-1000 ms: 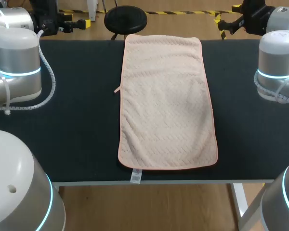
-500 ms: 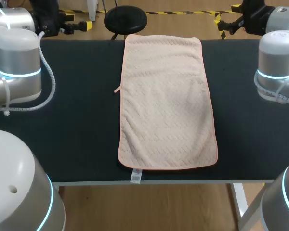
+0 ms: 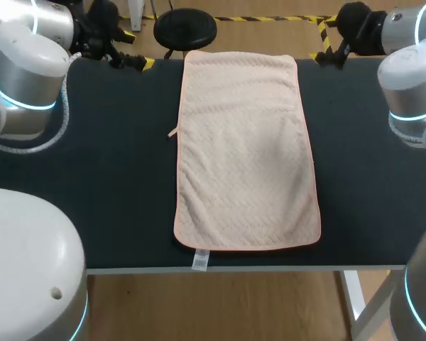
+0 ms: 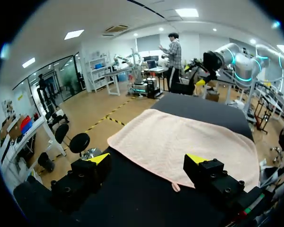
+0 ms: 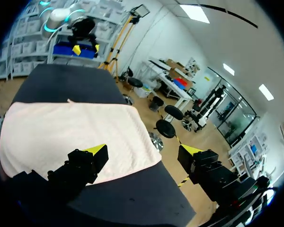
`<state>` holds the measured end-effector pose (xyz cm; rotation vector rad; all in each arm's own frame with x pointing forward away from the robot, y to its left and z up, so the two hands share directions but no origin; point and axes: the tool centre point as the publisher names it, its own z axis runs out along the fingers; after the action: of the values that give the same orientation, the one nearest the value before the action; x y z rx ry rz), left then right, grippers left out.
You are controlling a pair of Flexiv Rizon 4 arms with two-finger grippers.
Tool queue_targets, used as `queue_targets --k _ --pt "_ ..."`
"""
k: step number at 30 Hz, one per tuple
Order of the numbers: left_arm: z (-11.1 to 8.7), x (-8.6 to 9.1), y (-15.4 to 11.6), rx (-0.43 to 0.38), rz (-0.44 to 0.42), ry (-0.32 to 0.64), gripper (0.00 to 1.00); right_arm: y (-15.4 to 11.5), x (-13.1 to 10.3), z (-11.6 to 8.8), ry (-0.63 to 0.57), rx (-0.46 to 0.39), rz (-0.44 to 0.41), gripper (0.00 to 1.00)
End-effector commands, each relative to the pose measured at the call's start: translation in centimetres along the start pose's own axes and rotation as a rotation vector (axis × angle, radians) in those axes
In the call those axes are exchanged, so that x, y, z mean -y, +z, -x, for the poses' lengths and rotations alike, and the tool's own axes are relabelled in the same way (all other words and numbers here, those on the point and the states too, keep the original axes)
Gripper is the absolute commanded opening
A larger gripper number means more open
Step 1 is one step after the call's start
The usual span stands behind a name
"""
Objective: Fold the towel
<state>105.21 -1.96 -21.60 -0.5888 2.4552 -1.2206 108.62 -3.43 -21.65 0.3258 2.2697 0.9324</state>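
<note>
Left hand [image 4: 147, 159], right hand [image 5: 143, 150] spread, towel [image 3: 245, 149] seemingly untouched

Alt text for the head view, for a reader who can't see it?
A pink towel lies flat and unfolded, lengthwise down the middle of a black table. The left gripper and right gripper hover near the far edge, one each side of the towel, not touching it.

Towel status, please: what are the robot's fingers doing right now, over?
Fingers open and empty on left gripper and right gripper, both near far end of towel. Flat, unfolded on table. Nothing on it.
</note>
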Motion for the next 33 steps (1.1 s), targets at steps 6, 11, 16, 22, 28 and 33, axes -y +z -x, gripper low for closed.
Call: queue_targets --k 6,11,16,22,28,33 --pt "0.4 0.4 -0.9 -0.348 0.494 0.475 1.0 -0.7 -0.3 0.6 -0.52 -0.393 -0.464 1.0" --pt "0.4 0.4 -0.9 -0.348 0.494 0.475 1.0 -0.7 -0.3 0.6 -0.52 -0.393 -0.464 1.0" --pt "-1.3 0.0 0.5 -0.377 0.61 0.529 1.0 0.2 -0.3 -1.7 -0.53 -0.379 -0.738 1.0" --pt "-3.5 -0.2 1.8 -0.384 0.594 0.506 1.0 -0.1 0.3 -3.8 -0.461 -0.411 -0.853 1.0" --pt "-4.7 -0.4 3.5 -0.326 0.637 0.495 1.0 -0.2 1.7 -5.0 -0.493 -0.419 -0.943 1.0" --pt "-5.7 -0.7 4.9 -0.282 0.631 0.45 1.0 0.5 3.4 -6.5 -0.502 -0.459 -0.978 1.0"
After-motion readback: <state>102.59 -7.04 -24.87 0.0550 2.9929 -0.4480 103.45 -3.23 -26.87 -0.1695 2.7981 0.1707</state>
